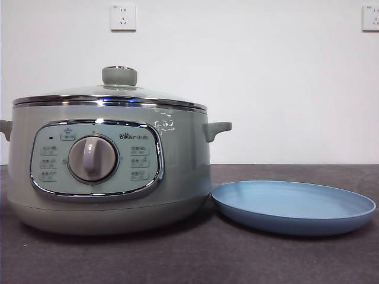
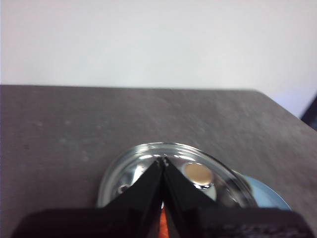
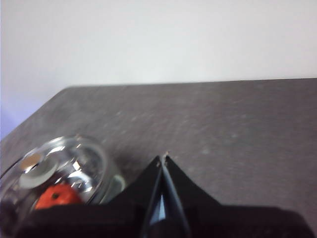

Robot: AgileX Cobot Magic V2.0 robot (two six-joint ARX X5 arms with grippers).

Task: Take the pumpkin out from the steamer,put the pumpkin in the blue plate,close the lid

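The sage-green steamer (image 1: 109, 168) stands at the left of the table with the glass lid (image 1: 109, 94) resting on it, knob (image 1: 119, 76) upward. Through the lid (image 3: 59, 171) the orange-red pumpkin (image 3: 57, 196) shows in the right wrist view. The blue plate (image 1: 294, 206) lies bare to the right of the steamer. My left gripper (image 2: 162, 161) hangs high above the lid (image 2: 173, 173), jaws pressed together and holding nothing. Also shut and holding nothing, my right gripper (image 3: 163, 157) hovers above the table beside the steamer. Neither arm appears in the front view.
A dark grey table (image 1: 195, 260) carries everything, and a white wall with two sockets (image 1: 123, 18) stands behind it. The table's far edge and corners show in both wrist views.
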